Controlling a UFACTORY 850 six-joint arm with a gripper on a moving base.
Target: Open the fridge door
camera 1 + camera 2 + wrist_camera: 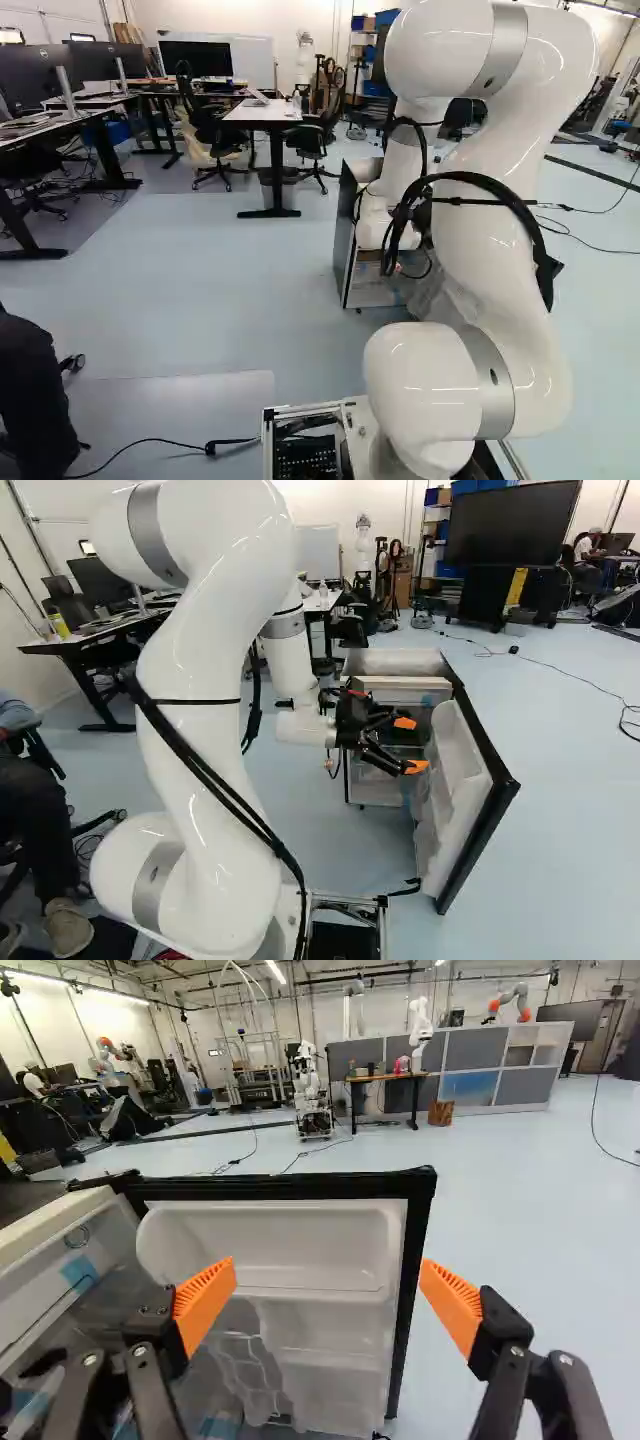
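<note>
Presently, right base view, left to right: arm (215,670) extends toward fridge cabinet (398,662); gripper (410,745) stands at opening, fingers apart, clamped on nothing; fridge door (478,815) stands widely open, shelved inner face toward gripper. For further opening, push inner face near free edge, follow hinge arc, avoid hooking shelves.

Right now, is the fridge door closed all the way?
No, the fridge door stands swung out from the fridge body, with the white shelves on its inner side in plain view.
</note>
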